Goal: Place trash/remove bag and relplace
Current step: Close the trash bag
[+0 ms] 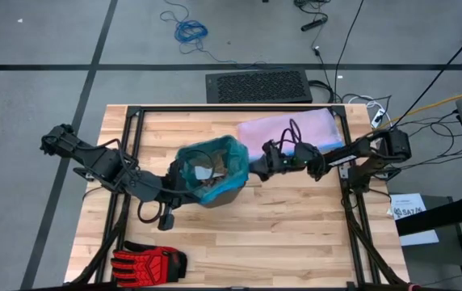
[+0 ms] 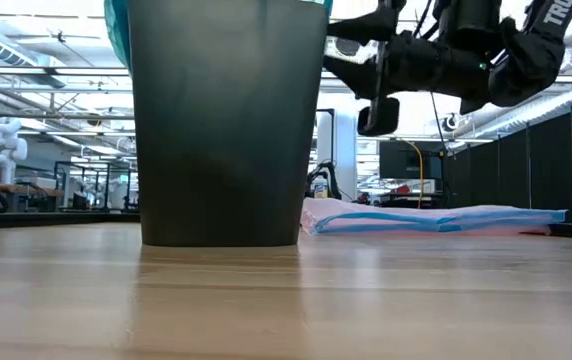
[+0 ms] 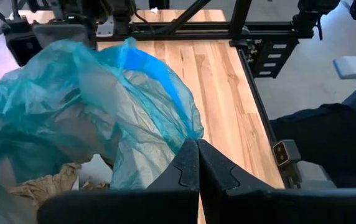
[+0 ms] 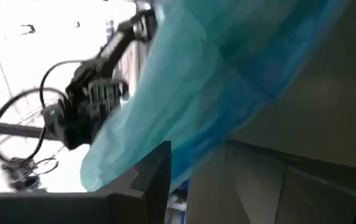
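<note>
The left gripper (image 3: 198, 180) is shown with its fingers (image 3: 184, 171) pressed together on a fold of the bag (image 3: 103, 106) at the rim of the bin (image 1: 215, 190) nearest the left arm; the teal film is pinched between them. The right gripper (image 1: 257, 164) is held against the opposite rim, its fingers (image 4: 156, 171) parted with the bag's folded-over edge (image 4: 228, 68) lying between them; a firm grip cannot be confirmed. The bag is seen lining the dark bin, which stands upright near the centre of the surface (image 1: 296, 234), its edge draped over the rim. The trash (image 1: 207, 182), white wads and tan shreds, is seen inside the bag. A lilac bag (image 1: 291, 129) is laid flat behind the bin, beneath the right arm. A glove (image 1: 146, 263) lies at the near edge of the surface, well apart from the bin.
</note>
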Motion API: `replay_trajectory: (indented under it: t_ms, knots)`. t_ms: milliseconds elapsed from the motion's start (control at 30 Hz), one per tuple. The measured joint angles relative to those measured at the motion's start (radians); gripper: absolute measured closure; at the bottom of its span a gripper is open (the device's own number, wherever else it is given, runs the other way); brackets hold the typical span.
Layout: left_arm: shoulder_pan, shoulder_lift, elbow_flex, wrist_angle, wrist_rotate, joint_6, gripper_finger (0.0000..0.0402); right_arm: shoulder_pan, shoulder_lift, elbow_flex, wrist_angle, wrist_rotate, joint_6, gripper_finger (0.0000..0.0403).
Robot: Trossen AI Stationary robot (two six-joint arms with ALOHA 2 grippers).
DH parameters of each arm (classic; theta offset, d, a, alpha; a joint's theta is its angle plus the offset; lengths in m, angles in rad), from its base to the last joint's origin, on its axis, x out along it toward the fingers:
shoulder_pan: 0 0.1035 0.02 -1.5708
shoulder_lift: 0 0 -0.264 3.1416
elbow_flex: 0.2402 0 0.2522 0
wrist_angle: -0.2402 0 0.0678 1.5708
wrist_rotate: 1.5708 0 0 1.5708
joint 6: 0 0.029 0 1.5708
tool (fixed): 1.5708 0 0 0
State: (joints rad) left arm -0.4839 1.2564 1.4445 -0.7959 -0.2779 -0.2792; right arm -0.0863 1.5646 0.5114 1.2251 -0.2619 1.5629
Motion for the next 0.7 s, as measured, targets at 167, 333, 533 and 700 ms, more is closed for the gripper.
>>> replay_trajectory:
  t_ms: [167,333,533,700]
  knots:
    - [0.0,0.0,0.0,0.0,0.0,-0.004,0.0402,0.06,0.0,0.0,-0.026,0.025,0.04,0.0257]
    - [0.0,0.0,0.0,-0.001,0.009,-0.004,0.0402,0.046,0.001,-0.002,-0.086,0.162,-0.03,0.0257]
    - [-0.002,0.0,0.0,-0.019,0.012,-0.011,0.0402,0.011,0.001,-0.002,-0.004,0.268,-0.18,0.0257]
    - [-0.003,0.0,0.0,-0.038,0.014,-0.055,0.0402,-0.015,0.0,-0.001,0.07,0.219,-0.342,0.0265]
